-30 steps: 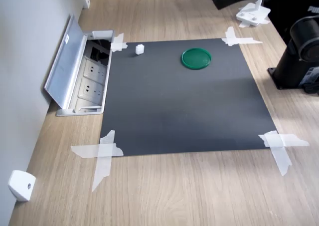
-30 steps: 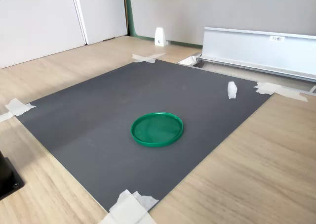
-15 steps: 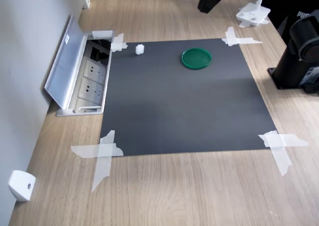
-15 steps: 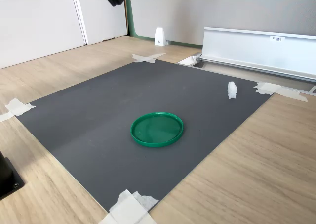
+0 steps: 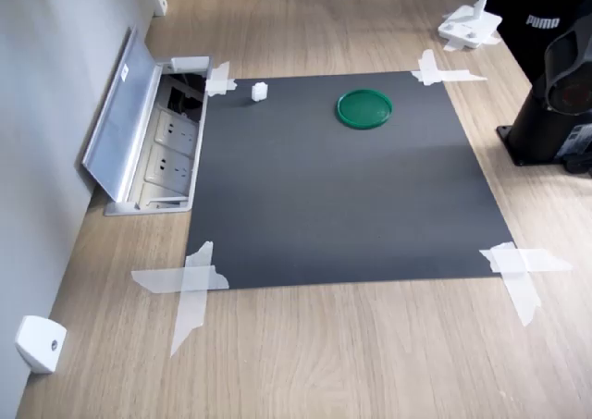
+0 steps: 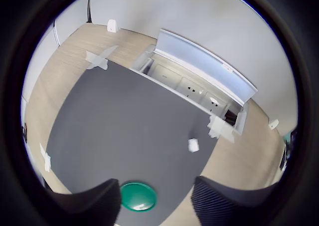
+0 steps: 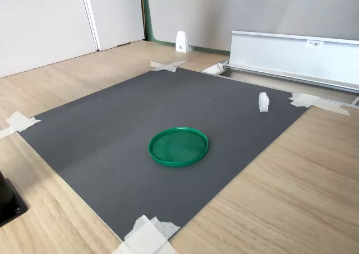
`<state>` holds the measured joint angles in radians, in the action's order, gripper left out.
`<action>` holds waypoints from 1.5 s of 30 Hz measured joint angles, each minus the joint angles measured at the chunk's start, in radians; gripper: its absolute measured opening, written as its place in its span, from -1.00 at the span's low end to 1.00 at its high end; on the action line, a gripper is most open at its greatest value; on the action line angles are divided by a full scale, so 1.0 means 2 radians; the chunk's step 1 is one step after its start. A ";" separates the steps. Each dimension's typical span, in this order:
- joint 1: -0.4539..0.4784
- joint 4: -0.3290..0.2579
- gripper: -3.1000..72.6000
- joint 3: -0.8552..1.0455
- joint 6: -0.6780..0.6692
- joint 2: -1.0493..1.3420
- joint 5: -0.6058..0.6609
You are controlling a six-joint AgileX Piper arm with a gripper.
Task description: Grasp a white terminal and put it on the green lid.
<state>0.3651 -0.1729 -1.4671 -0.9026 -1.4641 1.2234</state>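
Gripper [image 6: 155,206] in the wrist view: 2 dark fingers [image 6: 94,203] with a finely ribbed, matte surface and rounded tips. Arm base [image 5: 555,104] in the first exterior view: black, cylindrical housing on a black foot (details too dark to resolve).

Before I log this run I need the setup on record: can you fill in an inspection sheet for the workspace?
Surface: dark mat taped at its corners onto a wooden table.
Job's things: white terminal on the mat near one corner; green lid flat on the mat, apart from it, nothing on it.
Clutter: white wedge piece by the wall; white base with a stem off the mat.
Tool: the tool is open, high above the mat, holding nothing.
Cables: nothing seen.
Surroundings: open socket box with its metal flap up; black stand beside the mat.
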 joint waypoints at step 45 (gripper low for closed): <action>-0.005 0.047 0.91 -0.079 -0.093 -0.275 -0.094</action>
<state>0.3550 -0.0787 -1.6259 -1.0893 -2.0144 1.0357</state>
